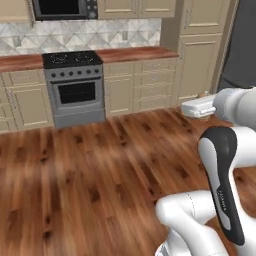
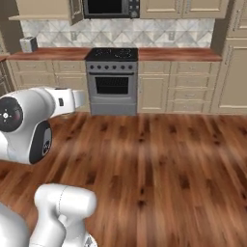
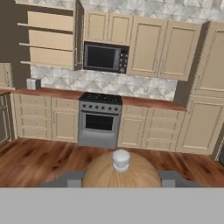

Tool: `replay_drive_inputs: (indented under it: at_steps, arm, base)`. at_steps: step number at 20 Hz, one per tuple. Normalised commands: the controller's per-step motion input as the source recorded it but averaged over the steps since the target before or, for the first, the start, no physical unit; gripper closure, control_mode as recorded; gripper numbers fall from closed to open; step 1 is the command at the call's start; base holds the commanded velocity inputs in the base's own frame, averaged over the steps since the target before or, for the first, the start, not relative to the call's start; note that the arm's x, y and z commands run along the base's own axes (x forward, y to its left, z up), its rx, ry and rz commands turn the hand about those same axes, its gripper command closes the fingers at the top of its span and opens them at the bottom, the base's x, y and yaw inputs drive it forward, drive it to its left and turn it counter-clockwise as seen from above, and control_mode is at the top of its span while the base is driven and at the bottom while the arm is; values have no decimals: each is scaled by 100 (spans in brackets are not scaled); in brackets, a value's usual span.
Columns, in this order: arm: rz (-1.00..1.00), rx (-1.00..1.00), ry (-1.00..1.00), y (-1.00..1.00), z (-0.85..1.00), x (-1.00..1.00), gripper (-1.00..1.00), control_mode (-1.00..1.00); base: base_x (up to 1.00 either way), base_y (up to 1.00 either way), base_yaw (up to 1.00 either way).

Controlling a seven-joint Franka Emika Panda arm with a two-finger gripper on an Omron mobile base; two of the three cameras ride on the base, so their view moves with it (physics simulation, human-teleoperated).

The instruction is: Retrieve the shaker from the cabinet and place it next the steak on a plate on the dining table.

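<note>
Room: a kitchen with a reddish-brown wood plank floor point(image 2: 159, 159), cream drawer units and a patterned tile backsplash along the far wall.
Far wall: a grey stove point(image 2: 112, 79) with an oven door stands between the drawer units; a dark microwave point(image 3: 105, 57) hangs above it among beige upper cabinets.
Worktops: reddish wood tops run to both sides of the stove; a small silver toaster point(image 2: 28, 44) stands on the left one in the right base view.
Cabinet: an open beige wall cabinet point(image 3: 48, 41) with pale tan shelf boards and dark brown side panels sits at the upper left of the hand view, well apart from the hand.
Shaker: the brown wooden shaker point(image 3: 121, 169) shows from above at the bottom centre of the hand view, its pale rounded knob towards the camera and its wide round body spreading below it.
Shaker relative to hand: it sits directly between the two dark finger tips, one on each side of its body, close under the camera.
Hand: the hand point(image 3: 120, 178) is closed on the shaker and holds it above the floor, pointing towards the stove.
Arm: the white arm reaches forward from the base in both base views; in the left base view the hand end lies at the right edge.
</note>
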Motion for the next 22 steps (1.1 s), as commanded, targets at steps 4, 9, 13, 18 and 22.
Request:
replay_drive_inputs:
  at_steps: [4,9,13,18,22]
  arm:
    - [0,0,0,0,0,0,100,100]
    - [0,0,0,0,0,0,100,100]
    - [0,0,0,0,0,0,100,100]
    - [0,0,0,0,0,0,100,100]
    - [0,0,0,0,0,0,100,100]
  base:
    - [0,100,10]
    - [0,100,3]
    - [0,100,1]
    - [0,100,0]
    - [0,100,0]
